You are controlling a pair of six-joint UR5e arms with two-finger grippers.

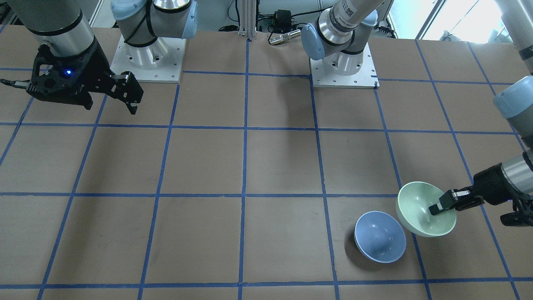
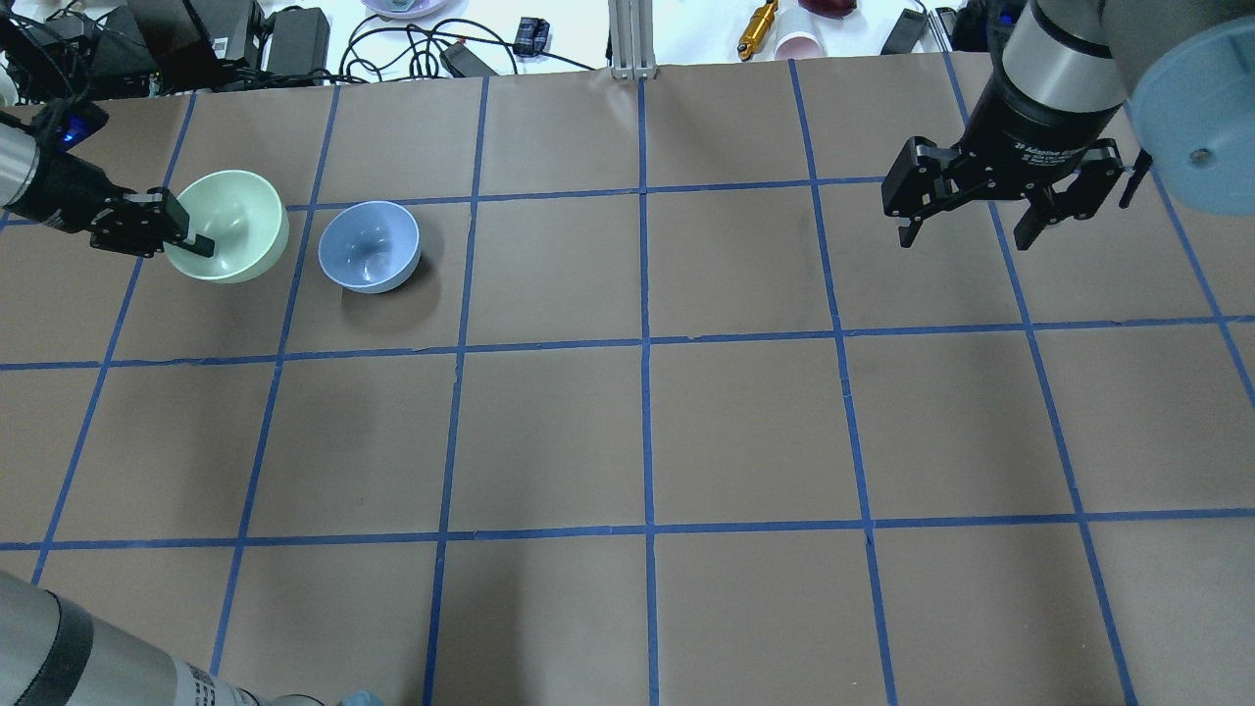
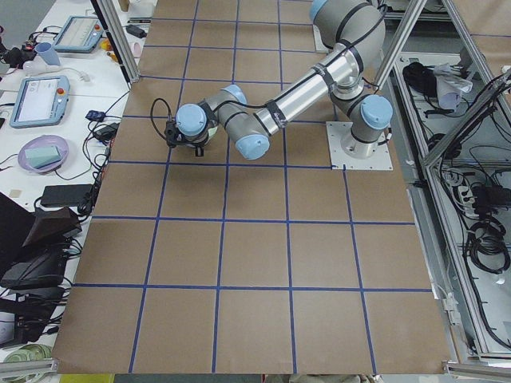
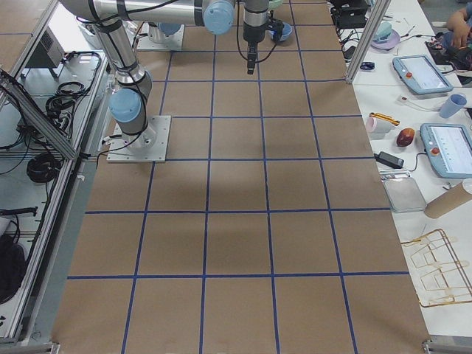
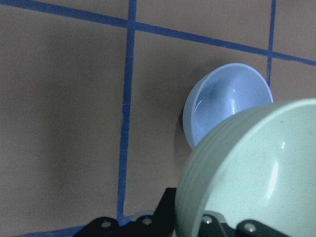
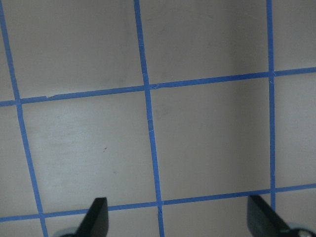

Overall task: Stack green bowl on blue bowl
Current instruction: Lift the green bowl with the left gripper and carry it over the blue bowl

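- So, carry step: left arm's fingers pinch the green bowl by its rim, one finger inside; the bowl is tilted, seemingly off the counter, just beside the blue bowl.
- Next: shift over the blue bowl, level, lower, release.
- Right arm's fingers wide, idle, well apart.

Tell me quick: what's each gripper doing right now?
Left gripper: closed on the rim of the green bowl, one finger inside.
Right gripper: open, holding nothing.
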